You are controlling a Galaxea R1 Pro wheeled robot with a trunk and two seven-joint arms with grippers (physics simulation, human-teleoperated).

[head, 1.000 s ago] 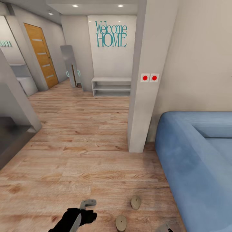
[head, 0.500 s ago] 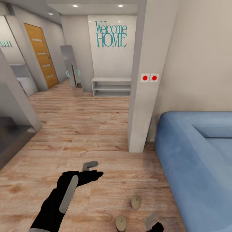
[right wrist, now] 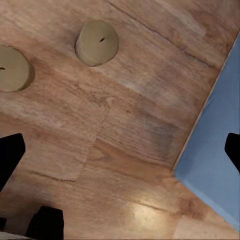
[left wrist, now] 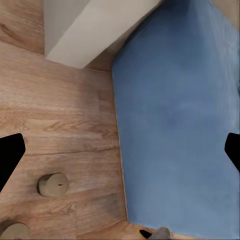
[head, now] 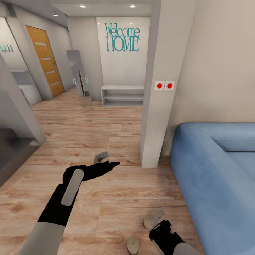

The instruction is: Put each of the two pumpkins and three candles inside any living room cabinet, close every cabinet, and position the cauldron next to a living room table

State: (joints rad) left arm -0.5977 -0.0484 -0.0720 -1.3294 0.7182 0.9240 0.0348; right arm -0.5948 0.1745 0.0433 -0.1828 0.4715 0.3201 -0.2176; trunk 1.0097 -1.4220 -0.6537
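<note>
Wood-plank flooring (head: 88, 141) in warm brown runs from a hallway to the foot of a blue fabric sofa (head: 219, 170) at right.

Two short tan-beige cylinder candles w/ thin dark wicks stand upright on the floor, well apart from each other, near the sofa's front corner. The nearer candle (head: 133, 244) sits at the bottom edge of the head view. The farther candle (head: 151, 219) stands just beside the sofa side; the right gripper (head: 160, 226), black w/ grey pads, hangs in front of it and partly hides it. In the right wrist view both candles show from above, one (right wrist: 97, 42) and the other (right wrist: 12, 68), both ahead of the fingers, not between them. Right fingers (right wrist: 10, 155) spread wide at the frame's edges, holding nothing.

The left gripper (head: 106, 161), black w/ grey pads, is stretched out over bare floor, well apart from both candles, toward a white square pillar (head: 157, 106). In its wrist view the fingers (left wrist: 9, 155) are spread wide, empty; below lie one candle (left wrist: 52, 184), a sliver of the second (left wrist: 14, 230), the sofa edge and the pillar base.

Beyond: two red buttons (head: 164, 85) on the pillar, teal "Welcome HOME" wall lettering (head: 122, 37), a low white shelf unit (head: 122, 95), a leaning mirror (head: 78, 72), an orange wooden door (head: 45, 60).
</note>
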